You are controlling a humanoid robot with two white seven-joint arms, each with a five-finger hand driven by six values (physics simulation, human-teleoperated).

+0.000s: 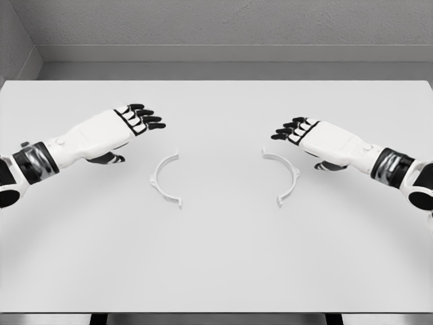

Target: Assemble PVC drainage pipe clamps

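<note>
Black fingertips on both hands point inward over the table, loosely spread and holding nothing. Left hand (132, 122) hovers up and to the left of the left half-ring (164, 179); that clamp piece lies just below and inward of its fingers, near but apart. Right hand (308, 135) mirrors it: the right half-ring (285, 175) sits just below and inward of its fingers, also untouched. Each piece is a white arc lying flat on the white table (216, 271), long axis running roughly near-to-far, open sides facing each other across a clear gap. Each hand is nearer its own piece, so I'd judge the next move is a short reach down and inward on both sides. Nothing joined yet.
</note>
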